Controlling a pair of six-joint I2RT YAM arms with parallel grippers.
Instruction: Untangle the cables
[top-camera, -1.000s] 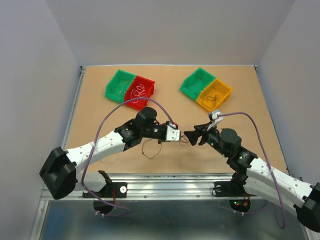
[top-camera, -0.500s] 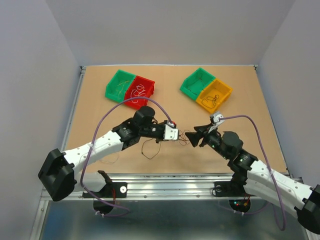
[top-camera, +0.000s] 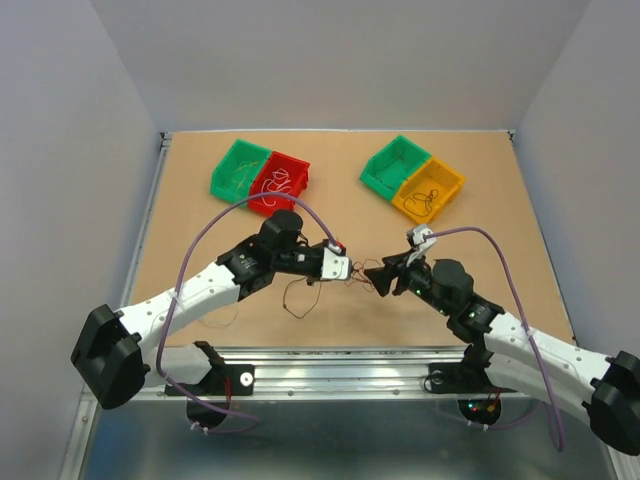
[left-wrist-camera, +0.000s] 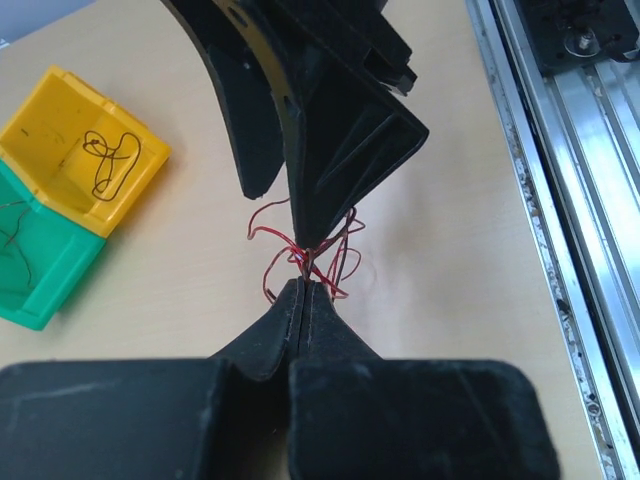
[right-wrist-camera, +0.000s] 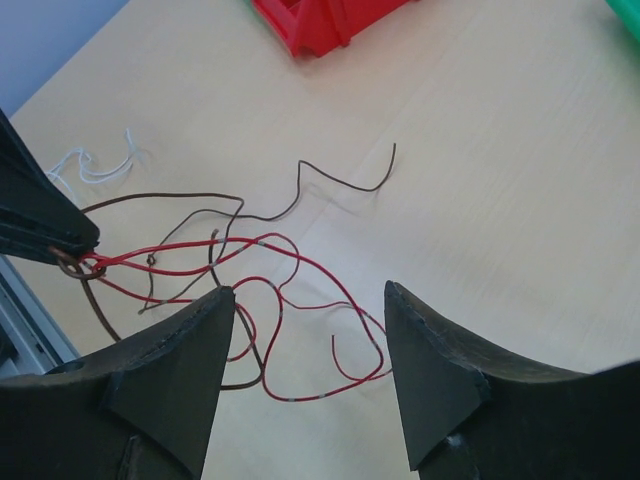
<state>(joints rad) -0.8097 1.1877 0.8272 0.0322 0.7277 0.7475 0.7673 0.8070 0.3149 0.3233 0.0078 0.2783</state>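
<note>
The cables (top-camera: 360, 277) are a small clump of hair-thin red and brown wires hanging between my two grippers above the table. My left gripper (left-wrist-camera: 303, 285) is shut on the knot of the clump (left-wrist-camera: 310, 255); red loops curl out just past its tips. My right gripper (right-wrist-camera: 310, 287) stands open facing it, with red loops (right-wrist-camera: 300, 270) lying under the gap between its fingers. A brown strand (right-wrist-camera: 330, 180) trails across the board. In the top view the left gripper (top-camera: 350, 271) and the right gripper (top-camera: 375, 277) are nearly tip to tip.
A green bin (top-camera: 238, 170) and a red bin (top-camera: 280, 182) sit at the back left, a green bin (top-camera: 392, 165) and a yellow bin (top-camera: 428, 190) at the back right, each holding wires. A whitish strand (right-wrist-camera: 95, 165) lies on the board. A metal rail (top-camera: 330, 365) runs along the near edge.
Both arms have shifted a little to the left with the clump. The right gripper has stayed close to the left gripper's tips. The left gripper has stayed shut on the wires.
</note>
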